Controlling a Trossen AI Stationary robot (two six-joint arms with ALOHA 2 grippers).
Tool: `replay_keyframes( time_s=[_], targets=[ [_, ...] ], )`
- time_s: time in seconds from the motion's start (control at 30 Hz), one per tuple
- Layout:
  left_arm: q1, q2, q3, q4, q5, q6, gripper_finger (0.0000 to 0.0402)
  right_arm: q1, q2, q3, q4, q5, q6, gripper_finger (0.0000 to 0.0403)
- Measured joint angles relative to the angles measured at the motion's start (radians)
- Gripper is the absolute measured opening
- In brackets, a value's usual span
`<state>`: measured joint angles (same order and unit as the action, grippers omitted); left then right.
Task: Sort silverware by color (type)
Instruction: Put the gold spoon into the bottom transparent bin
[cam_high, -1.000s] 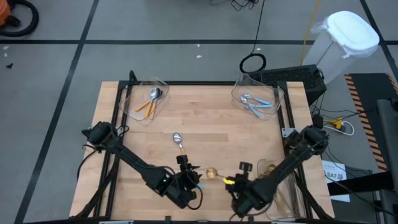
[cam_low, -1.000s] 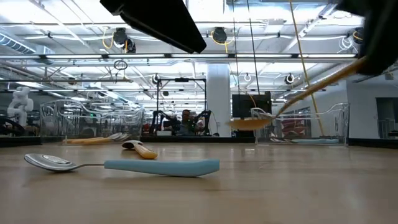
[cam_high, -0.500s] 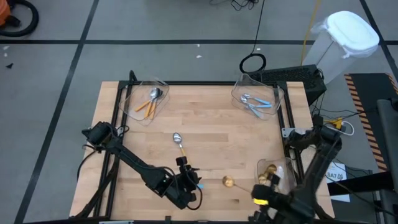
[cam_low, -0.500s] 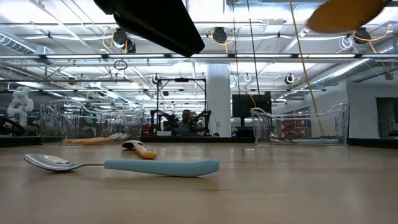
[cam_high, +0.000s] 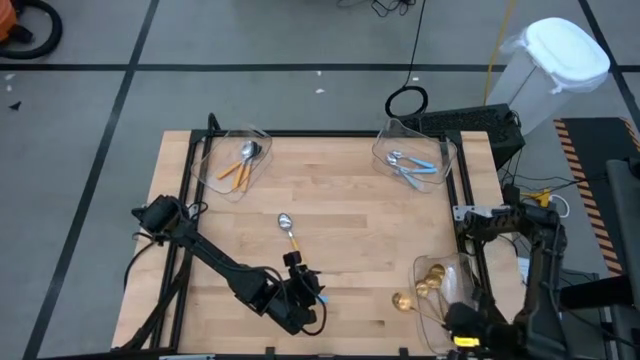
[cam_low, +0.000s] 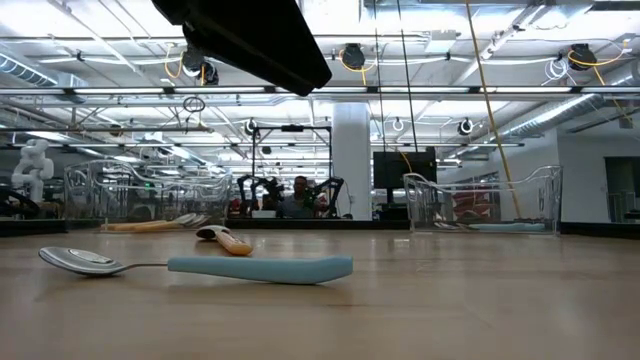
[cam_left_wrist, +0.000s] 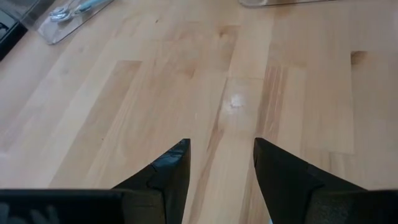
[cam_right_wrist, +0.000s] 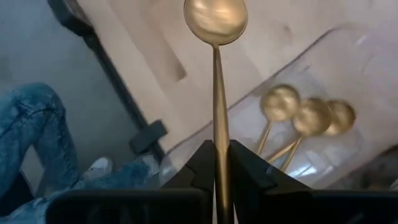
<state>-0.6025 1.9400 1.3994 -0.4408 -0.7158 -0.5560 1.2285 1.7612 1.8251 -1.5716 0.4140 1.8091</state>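
A: Where's the gold spoon (cam_right_wrist: 216, 87)?

B: Pinched by its handle in the right gripper (cam_right_wrist: 216, 163), jaws pressed onto it. It's at the near right corner, with the bowl at the left wall of the gold bin (cam_high: 428, 312).

A: Axis?

B: The handle runs straight out from the jaws, bowl leading. In the high view the bowl points left, away from the bin's middle. Three gold spoons (cam_right_wrist: 309, 119) already lie inside.

A: So the drop?

B: I'd say the bowl must come right, over the bin, before letting go.

A: Left gripper (cam_left_wrist: 221, 163)?

B: Near centre, jaws spread, nothing between them, just bare table (cam_left_wrist: 186, 74). An orange-handled spoon (cam_high: 289, 231) lies just beyond it, handle toward the near edge. It's far closer to the left arm than to the right.
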Motion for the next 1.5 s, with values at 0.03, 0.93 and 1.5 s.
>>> replay_keyframes(
  time_s=[0.03, 0.93, 1.5],
  targets=[
    [0.0, 0.0, 0.0, 0.001, 0.0, -0.004, 0.0175, 0.011, 0.001, 0.004, 0.003, -0.001, 0.02, 0.0021],
    [0.0, -0.002, 0.0, 0.002, 0.0, -0.031, 0.0175, 0.048, 0.001, -0.241, 0.001, -0.263, 0.404, 0.003],
    [0.0, -0.002, 0.0, 0.001, 0.0, -0.033, 0.0175, -0.012, 0.004, -0.326, 0.018, -0.303, 0.428, 0.0031]
  ],
)
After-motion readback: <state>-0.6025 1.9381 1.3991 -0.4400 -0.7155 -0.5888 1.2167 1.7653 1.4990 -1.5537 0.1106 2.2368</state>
